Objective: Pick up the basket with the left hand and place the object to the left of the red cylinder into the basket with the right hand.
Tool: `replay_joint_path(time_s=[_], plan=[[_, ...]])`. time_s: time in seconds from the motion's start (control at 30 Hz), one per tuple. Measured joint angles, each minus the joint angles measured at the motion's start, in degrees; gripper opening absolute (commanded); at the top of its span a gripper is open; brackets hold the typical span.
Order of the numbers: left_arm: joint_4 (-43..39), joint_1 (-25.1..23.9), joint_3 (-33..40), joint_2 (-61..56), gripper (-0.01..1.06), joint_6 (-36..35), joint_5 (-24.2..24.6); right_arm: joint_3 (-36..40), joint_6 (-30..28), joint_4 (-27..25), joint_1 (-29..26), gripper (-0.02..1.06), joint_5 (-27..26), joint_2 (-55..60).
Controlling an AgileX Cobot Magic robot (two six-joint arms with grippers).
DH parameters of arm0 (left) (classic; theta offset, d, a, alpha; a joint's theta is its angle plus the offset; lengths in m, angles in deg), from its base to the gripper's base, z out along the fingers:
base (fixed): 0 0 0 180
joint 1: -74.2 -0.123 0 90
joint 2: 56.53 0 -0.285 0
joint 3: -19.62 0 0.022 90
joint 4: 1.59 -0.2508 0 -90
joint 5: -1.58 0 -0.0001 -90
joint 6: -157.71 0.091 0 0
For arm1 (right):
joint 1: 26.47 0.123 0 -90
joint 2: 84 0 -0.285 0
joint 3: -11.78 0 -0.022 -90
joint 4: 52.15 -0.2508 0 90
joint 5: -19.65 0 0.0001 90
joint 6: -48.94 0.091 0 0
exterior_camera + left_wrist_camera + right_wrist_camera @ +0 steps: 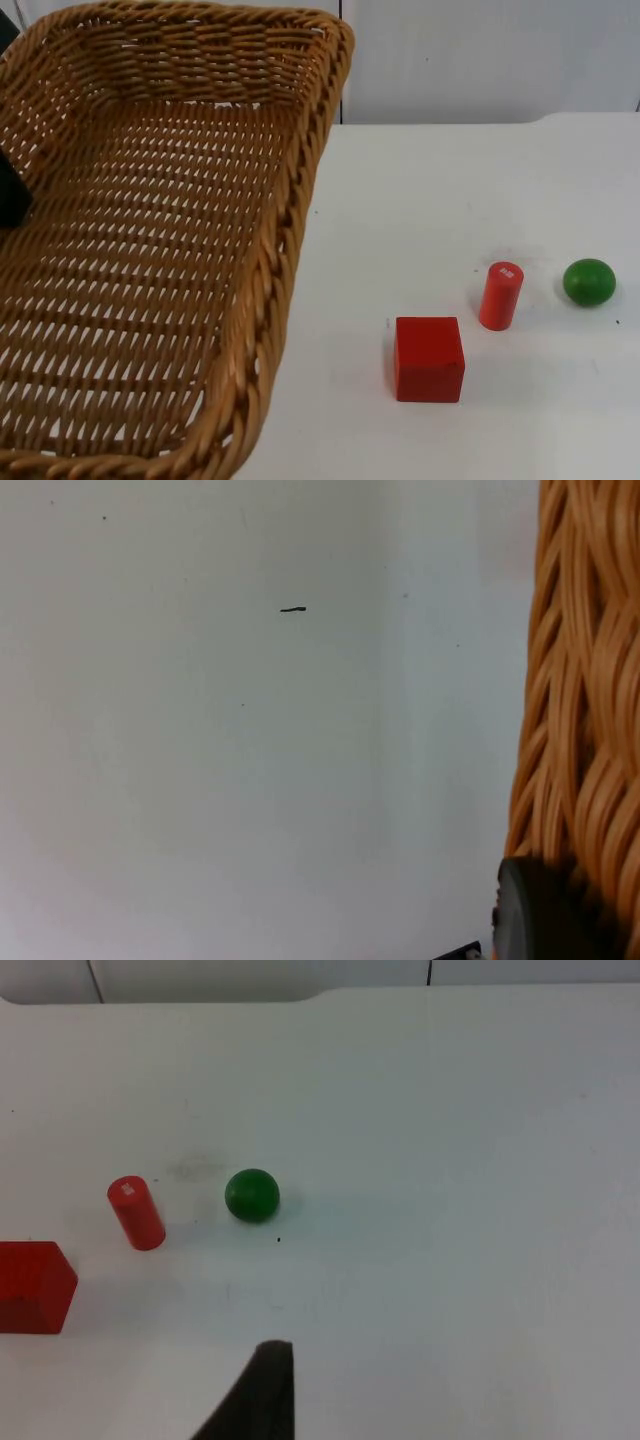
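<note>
The woven wicker basket [150, 250] hangs lifted off the table on the left side in the top view, with nothing in it. My left gripper [10, 200] is shut on its left rim; the left wrist view has the rim [580, 730] against a black fingertip [535, 915]. A red cube [429, 358] lies on the table just left of the upright red cylinder [500, 295]. My right gripper [262, 1395] hovers over the table, apart from the cube [32, 1286] and the cylinder [136, 1212].
A green ball [589, 282] rests to the right of the cylinder, also seen as the ball [252, 1195] in the right wrist view. The white table [450, 200] ends at the grey partition wall [480, 60] behind.
</note>
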Motion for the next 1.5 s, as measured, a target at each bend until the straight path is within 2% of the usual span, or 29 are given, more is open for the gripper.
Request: replay_joint_path(time_s=[0.3,0.43,0.6,0.83,1.13,1.5], plan=[[0.0,0.0,0.0,0.0,0.0,-0.2,0.0,-0.6,0.0,0.0,0.0,1.05,-1.0,3.7],[0.0,0.0,0.0,0.0,0.0,-0.2,0.0,-2.1,0.0,0.0,0.0,1.05,-7.1,10.1],[0.0,0.0,0.0,0.0,0.0,-0.2,0.0,-4.0,0.0,0.0,0.0,1.05,-12.4,17.6],[0.0,0.0,0.0,0.0,0.0,-0.2,0.0,-7.7,0.0,0.0,0.0,1.05,-15.6,27.2],[0.0,0.0,0.0,0.0,0.0,-0.3,0.0,-13.8,0.0,1.5,0.0,1.05,-22.4,40.5],[0.0,0.0,0.0,0.0,0.0,-0.3,0.0,-23.4,0.0,1.7,0.0,1.05,-23.6,53.7]])
